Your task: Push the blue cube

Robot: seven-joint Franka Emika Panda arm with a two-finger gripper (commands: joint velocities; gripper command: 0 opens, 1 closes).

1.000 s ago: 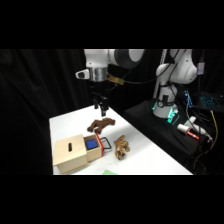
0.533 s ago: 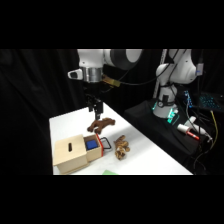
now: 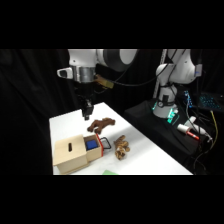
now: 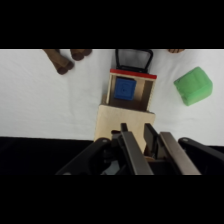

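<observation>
Wrist view: blue cube (image 4: 123, 90) sits inside open drawer of tan wooden box (image 4: 125, 122), so reachable only from above. Gripper (image 4: 147, 145) poised over box, fingers nearly together, holding nothing.

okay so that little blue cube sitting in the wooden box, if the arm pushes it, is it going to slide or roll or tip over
The blue cube has flat square faces, so it would probably slide rather than roll. It looks small and squat, so tipping seems unlikely. It sits inside the open compartment of the tan wooden box, whose walls would likely stop it quickly or make the box shift too.
</observation>
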